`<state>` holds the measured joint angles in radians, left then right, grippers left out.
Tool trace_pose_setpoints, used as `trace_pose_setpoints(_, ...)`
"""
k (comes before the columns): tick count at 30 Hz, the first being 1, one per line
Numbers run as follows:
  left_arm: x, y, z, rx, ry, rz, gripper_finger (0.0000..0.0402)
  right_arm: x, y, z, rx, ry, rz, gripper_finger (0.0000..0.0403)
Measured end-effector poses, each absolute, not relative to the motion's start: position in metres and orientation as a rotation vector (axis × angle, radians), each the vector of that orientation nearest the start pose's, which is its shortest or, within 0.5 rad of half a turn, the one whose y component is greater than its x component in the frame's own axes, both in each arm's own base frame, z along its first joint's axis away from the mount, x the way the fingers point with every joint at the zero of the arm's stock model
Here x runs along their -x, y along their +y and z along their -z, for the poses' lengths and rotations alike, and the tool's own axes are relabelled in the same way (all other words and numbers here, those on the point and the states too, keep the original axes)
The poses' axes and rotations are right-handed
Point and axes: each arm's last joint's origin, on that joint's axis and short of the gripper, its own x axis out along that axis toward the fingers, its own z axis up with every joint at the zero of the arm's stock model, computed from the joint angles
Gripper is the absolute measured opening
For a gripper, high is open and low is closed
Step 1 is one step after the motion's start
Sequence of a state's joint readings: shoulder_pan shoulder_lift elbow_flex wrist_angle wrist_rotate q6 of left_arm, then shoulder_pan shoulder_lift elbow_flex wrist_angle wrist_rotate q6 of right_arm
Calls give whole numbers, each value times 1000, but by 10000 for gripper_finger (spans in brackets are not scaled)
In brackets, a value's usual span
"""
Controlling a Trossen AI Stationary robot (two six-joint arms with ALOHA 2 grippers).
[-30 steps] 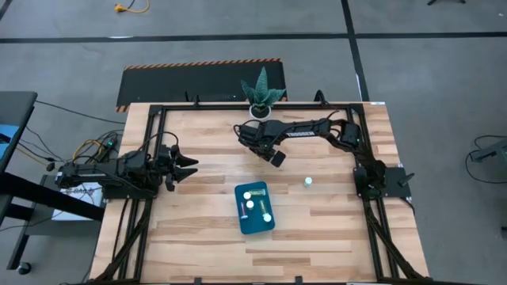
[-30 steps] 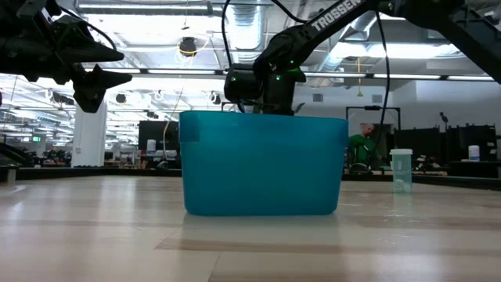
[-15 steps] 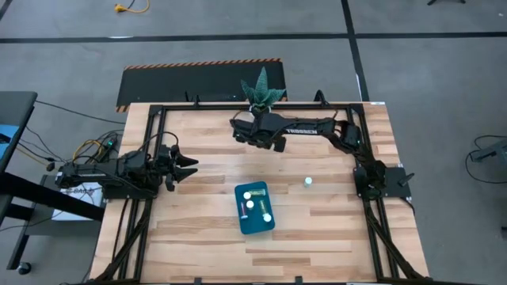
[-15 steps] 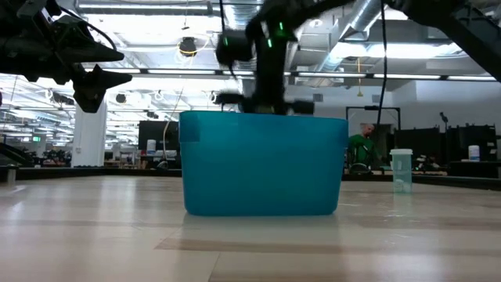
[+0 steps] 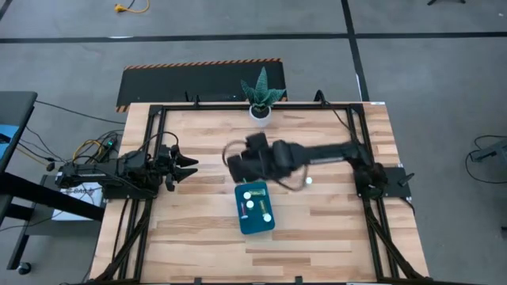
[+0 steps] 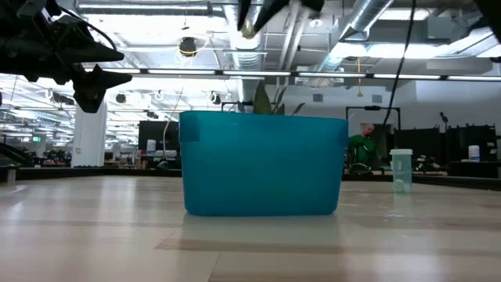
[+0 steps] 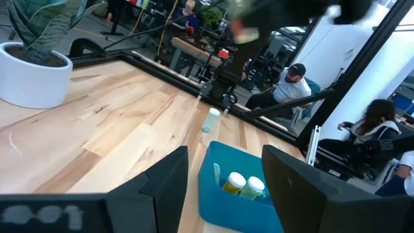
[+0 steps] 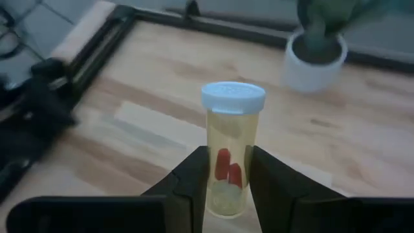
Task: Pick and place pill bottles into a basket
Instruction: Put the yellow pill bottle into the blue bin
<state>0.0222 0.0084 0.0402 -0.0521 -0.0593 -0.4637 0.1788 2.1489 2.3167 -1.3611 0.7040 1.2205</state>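
Transport step. The right gripper [image 8: 225, 184], its fingers clamped on a pill bottle [image 8: 230, 145], hung just beside the basket [image 5: 255, 209]; next, centring over it and releasing. One bottle [image 5: 307, 182] remained on the desk [image 5: 333, 229]. The left gripper [image 5: 190, 165] idled, fingers half open.

Light wood plank table [image 5: 198, 222], black frame rails along edges. On it: teal basket [image 5: 254, 208] just below/beside right gripper [image 5: 238, 165] in high view, four pill bottles inside. One loose pill bottle [image 5: 307, 182] stands upright on bare wood, right of the basket, close under right arm. White pot w/ green plant [image 5: 260, 101] at far edge, well beyond right gripper. Left gripper [image 5: 188, 165] hangs over table's left side, nothing under it.
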Motion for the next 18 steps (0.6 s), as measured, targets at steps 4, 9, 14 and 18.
trace_pose_setpoints(4, -96, 4, -172, 463, 1, -85, 186, -404, 103, -355, -363, 570, 959, 93)
trace_pose_setpoints(9, -96, 4, -172, 463, 1, -84, 186, -375, 158, -363, -208, 450, 922, 93)
trace_pose_setpoints(14, -96, 5, -172, 478, -23, -120, 186, -359, 192, -357, -169, 351, 900, 93)
trace_pose_setpoints(18, -95, 7, -177, 616, -114, -166, 186, -360, 203, -341, -193, 288, 907, 93)
